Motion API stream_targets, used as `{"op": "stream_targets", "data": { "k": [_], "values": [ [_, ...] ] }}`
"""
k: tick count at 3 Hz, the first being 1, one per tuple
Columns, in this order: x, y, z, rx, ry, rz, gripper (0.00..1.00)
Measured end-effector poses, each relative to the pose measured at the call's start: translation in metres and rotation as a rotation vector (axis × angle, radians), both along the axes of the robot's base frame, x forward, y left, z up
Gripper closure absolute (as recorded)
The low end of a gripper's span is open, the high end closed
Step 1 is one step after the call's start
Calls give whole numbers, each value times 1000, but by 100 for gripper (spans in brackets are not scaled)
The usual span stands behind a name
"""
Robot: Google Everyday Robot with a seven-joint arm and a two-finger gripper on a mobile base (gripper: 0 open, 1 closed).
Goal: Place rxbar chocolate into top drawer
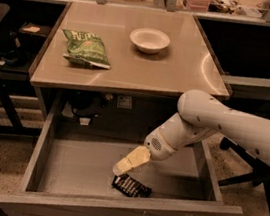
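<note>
The rxbar chocolate (132, 186), a small black-wrapped bar, lies flat on the grey bottom of the open top drawer (65, 170), near the front panel and a little right of the middle. My gripper (120, 169), with pale fingers, hangs just above the bar's left end, open and apart from it. The white arm reaches down into the drawer from the right.
A green chip bag (86, 48) and a white bowl (149, 40) sit on the table top (181, 71) above the drawer. An office chair base (261, 179) stands to the right, and a dark chair and shelves stand to the left.
</note>
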State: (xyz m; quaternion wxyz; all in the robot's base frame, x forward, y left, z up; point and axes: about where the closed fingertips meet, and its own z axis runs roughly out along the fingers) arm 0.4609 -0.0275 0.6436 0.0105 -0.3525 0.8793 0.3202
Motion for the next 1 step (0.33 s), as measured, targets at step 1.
{"op": "stream_targets", "data": {
  "k": [1],
  "values": [
    [0,0,0,0,0,0,0]
  ]
}}
